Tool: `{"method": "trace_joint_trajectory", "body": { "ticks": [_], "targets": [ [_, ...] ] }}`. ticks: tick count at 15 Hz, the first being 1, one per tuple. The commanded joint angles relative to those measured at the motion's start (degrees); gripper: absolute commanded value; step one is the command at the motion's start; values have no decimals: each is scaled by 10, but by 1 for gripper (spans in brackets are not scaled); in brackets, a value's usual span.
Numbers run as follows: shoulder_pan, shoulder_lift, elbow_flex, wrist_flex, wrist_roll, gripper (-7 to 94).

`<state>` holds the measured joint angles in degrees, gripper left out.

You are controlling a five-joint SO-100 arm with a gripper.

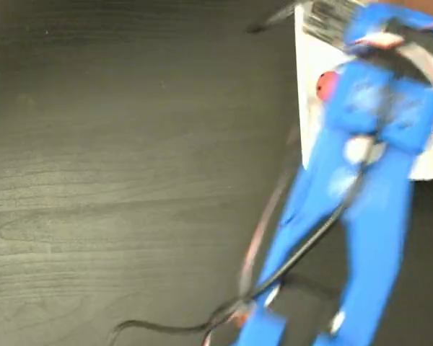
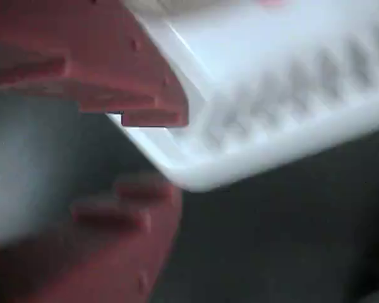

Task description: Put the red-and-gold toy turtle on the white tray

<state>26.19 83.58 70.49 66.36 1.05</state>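
The gripper point(image 2: 145, 154) stands with its two red jaws parted and nothing between them in the wrist view; only the near corner of the white tray point(image 2: 259, 76) and dark table show through the gap. In the fixed view the blue arm point(image 1: 361, 187) is smeared by motion and reaches toward the far right, covering most of the tray point(image 1: 310, 58); a small red blob point(image 1: 325, 85) sits on the tray's left part, just beside the arm, and is probably the turtle, though the blur hides any gold shell, so I cannot be sure. If that is the turtle, it lies on the tray and the task looks close to done.

As a small rubbery toy it should be light and a little springy; the domed shell is likely slick, so a hold low across the shell's sides would seem safer than a pinch on a leg.

Counts: one arm; one gripper; one tray; one red blob; one black cable point(image 1: 303, 249) trailing along the arm onto the dark table point(image 1: 115, 180).
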Motion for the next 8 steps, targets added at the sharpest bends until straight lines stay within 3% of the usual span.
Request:
{"method": "trace_joint_trajectory", "body": {
  "ticks": [1, 4, 8],
  "targets": [
    [-71, 185, 159, -159, 43, 0],
    [-199, 353, 393, -293, 56, 0],
    [-286, 562, 623, -293, 24, 0]
  ]
}}
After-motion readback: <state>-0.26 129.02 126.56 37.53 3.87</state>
